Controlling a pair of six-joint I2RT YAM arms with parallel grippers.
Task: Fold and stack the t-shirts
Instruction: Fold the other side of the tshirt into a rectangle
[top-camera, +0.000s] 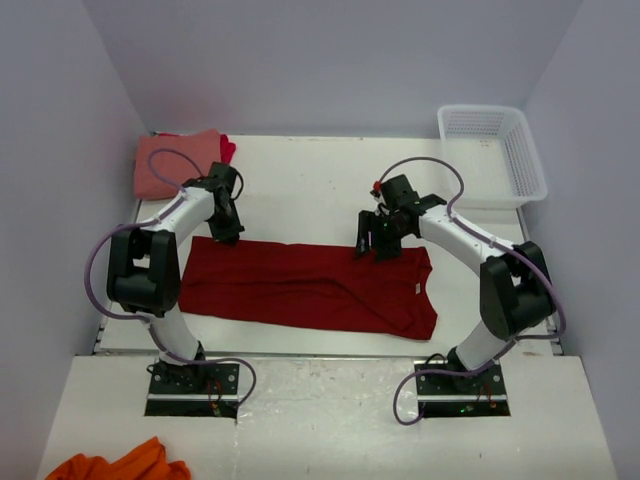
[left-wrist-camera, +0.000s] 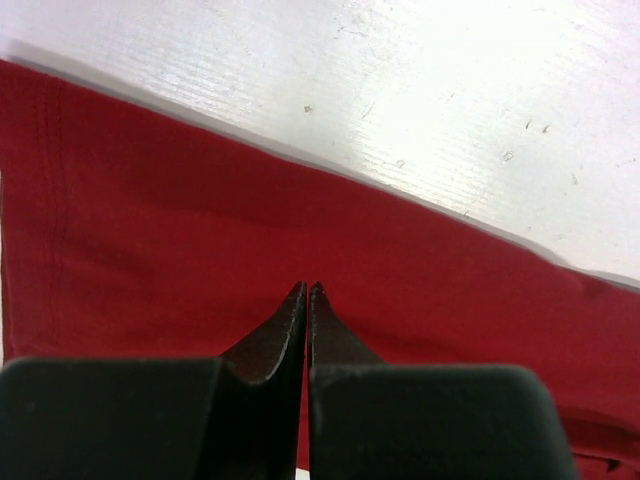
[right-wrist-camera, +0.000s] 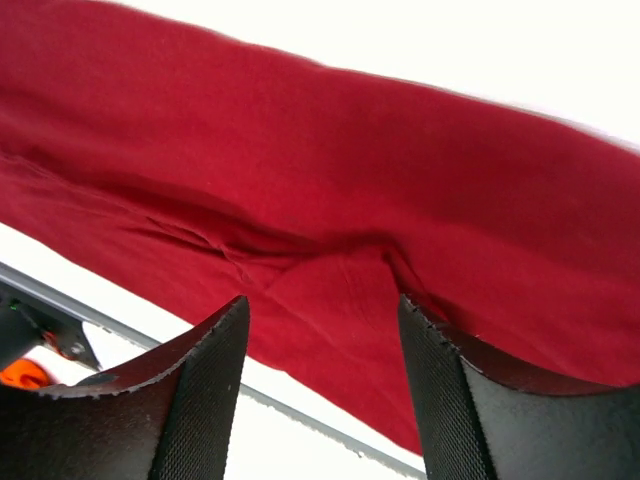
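A big dark red t-shirt (top-camera: 300, 285) lies folded into a long band across the middle of the table, its small white neck label (top-camera: 411, 290) near the right end. A salmon-pink t-shirt (top-camera: 172, 162) sits folded at the back left, with a brighter red one (top-camera: 229, 149) peeking out behind it. My left gripper (top-camera: 229, 236) (left-wrist-camera: 306, 289) is shut at the band's far left corner, over the red cloth (left-wrist-camera: 200, 230); no cloth shows between its tips. My right gripper (top-camera: 372, 248) (right-wrist-camera: 320, 312) stands open over the band's far edge, with red cloth (right-wrist-camera: 350, 170) below it.
A white plastic basket (top-camera: 492, 150) stands at the back right corner. An orange cloth (top-camera: 120, 465) lies on the near shelf at the front left. White walls close in the table on three sides. Bare white table (left-wrist-camera: 420, 90) lies beyond the shirt's far edge.
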